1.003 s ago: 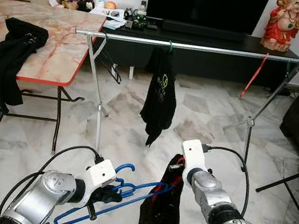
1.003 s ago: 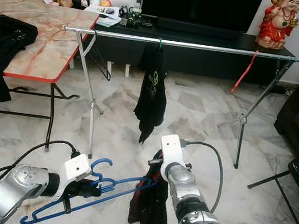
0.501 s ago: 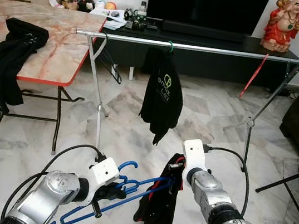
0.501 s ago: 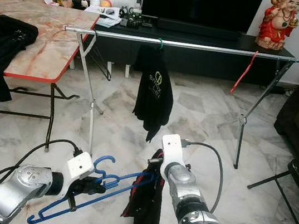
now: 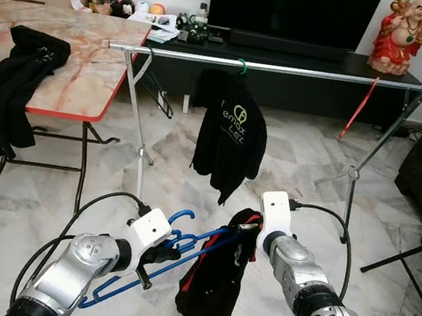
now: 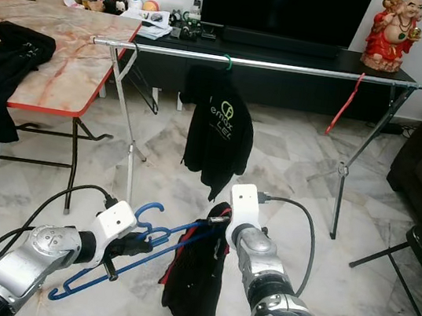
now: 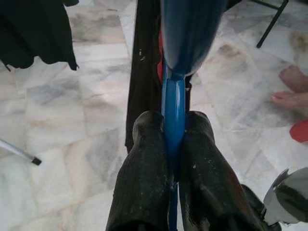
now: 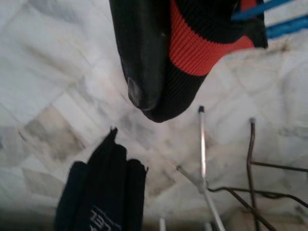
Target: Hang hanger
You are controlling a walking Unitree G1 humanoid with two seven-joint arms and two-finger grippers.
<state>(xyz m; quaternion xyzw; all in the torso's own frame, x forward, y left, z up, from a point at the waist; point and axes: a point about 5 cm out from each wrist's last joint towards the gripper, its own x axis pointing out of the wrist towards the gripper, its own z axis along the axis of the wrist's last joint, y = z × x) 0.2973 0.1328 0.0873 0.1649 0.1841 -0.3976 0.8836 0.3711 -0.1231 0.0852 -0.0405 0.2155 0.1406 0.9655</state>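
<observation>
Left end effector clamping blue hanger, garment hanging beyond

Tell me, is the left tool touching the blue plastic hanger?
Touching. The left wrist view shows the left tool with both black fingers pressed against the blue plastic hanger.

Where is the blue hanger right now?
In the left eye view the blue hanger is low and centre, clamped by the left pincer, its far end inside the black garment at the right pincer.
</observation>
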